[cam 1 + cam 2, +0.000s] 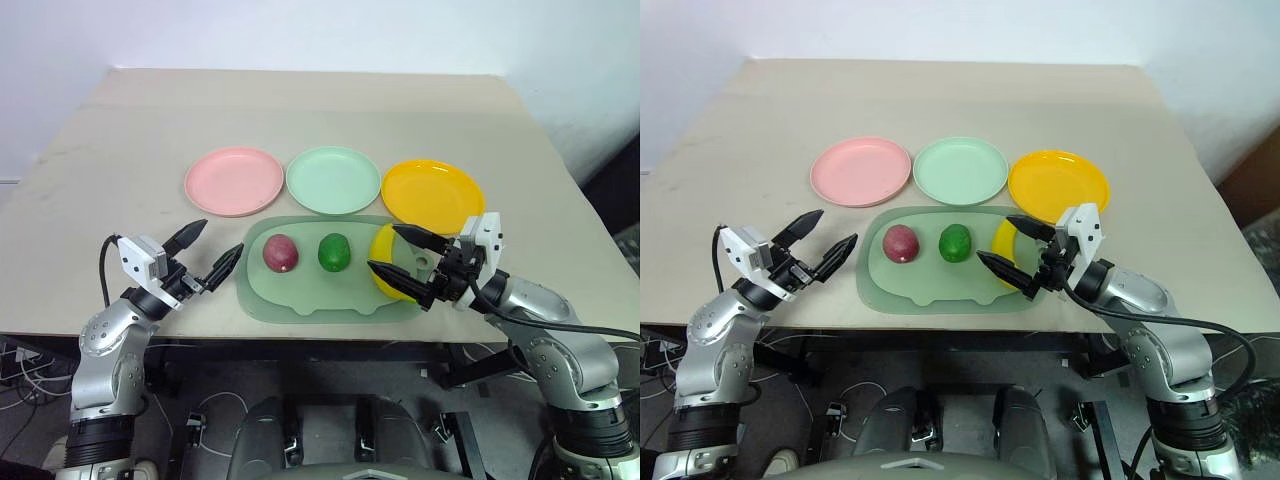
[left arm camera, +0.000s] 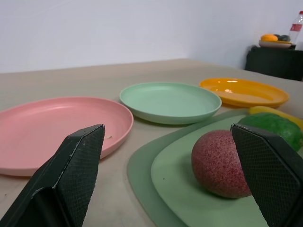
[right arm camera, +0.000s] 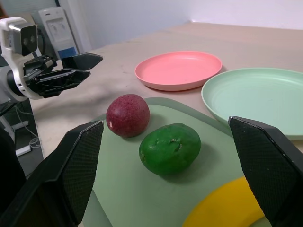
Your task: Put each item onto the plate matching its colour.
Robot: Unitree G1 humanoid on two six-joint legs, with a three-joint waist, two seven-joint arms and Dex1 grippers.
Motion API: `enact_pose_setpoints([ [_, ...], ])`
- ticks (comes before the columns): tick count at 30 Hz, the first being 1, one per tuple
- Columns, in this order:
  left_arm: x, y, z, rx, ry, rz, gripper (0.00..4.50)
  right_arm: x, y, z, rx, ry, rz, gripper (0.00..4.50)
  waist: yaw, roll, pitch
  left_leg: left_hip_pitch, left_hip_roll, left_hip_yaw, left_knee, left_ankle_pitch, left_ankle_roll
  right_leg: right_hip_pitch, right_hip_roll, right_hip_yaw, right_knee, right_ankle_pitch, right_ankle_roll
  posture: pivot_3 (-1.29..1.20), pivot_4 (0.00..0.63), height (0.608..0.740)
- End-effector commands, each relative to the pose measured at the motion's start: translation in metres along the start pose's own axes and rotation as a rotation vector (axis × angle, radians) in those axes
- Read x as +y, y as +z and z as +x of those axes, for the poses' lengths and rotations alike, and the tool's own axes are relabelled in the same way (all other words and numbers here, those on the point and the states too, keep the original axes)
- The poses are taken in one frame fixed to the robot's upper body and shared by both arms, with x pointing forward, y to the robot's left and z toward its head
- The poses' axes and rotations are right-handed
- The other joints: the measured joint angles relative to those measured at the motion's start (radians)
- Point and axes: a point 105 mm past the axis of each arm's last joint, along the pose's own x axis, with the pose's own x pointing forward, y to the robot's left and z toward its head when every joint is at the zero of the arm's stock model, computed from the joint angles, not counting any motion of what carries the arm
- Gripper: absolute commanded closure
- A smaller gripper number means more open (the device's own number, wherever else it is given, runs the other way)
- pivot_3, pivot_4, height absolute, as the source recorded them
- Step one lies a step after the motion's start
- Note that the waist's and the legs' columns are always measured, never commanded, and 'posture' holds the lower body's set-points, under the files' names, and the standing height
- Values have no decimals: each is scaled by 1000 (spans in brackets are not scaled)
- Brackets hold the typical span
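- Three round plates are set in a row on the beige table (image 1: 120,150): a pink plate (image 1: 233,180) on the left, a mint green plate (image 1: 333,179) in the middle and a yellow plate (image 1: 432,195) on the right.
- Nothing is carried by any of the three plates; their surfaces are seen bare.
- A larger pale green tray (image 1: 300,295) is placed just in front of the plates, near the table's front edge.
- Three toy fruits are held in the tray, in a line: a dark red fruit (image 1: 281,253) on the left, a glossy green fruit (image 1: 333,252) in the middle and a yellow banana (image 1: 384,265) on the right.
- The red and green fruits are seen apart from each other; the banana is partly covered by the right gripper.
- The left gripper (image 1: 211,253) is held off the tray's left edge, jaws spread wide, nothing between them.
- The right gripper (image 1: 395,252) is held over the tray's right end at the banana, jaws spread wide; contact with the banana cannot be told.
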Motion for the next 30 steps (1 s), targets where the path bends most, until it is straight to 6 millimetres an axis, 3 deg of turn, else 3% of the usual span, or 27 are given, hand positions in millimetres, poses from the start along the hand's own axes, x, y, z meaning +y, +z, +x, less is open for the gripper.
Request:
enact_pose_setpoints([
  [1, -5, 11, 1, -21, -23, 28, 28, 2, 8, 4, -35, 24, -13, 0, 0, 0, 0, 0, 0, 0, 0, 0, 0, 0, 0, 0, 0, 0, 0, 0, 150, 695],
  [13, -17, 14, 9, -15, -96, 14, 28, -2, -5, 4, 57, -36, 24, 0, 0, 0, 0, 0, 0, 0, 0, 1, -1, 0, 0, 0, 0, 0, 0, 0, 150, 695],
  [20, -44, 12, 19, 4, -237, -51, 28, -9, -11, -3, 103, -123, 66, 0, -1, 0, 0, 0, 0, 0, 0, 2, -3, 0, 0, 0, 0, 0, 0, 0, 150, 695],
  [30, -56, 12, 17, 54, -406, -57, 28, -16, -39, 4, 241, -233, 105, 0, -1, 1, 0, 0, 0, 1, -1, 2, -4, -1, 0, 0, -1, 0, 0, 0, 150, 695],
])
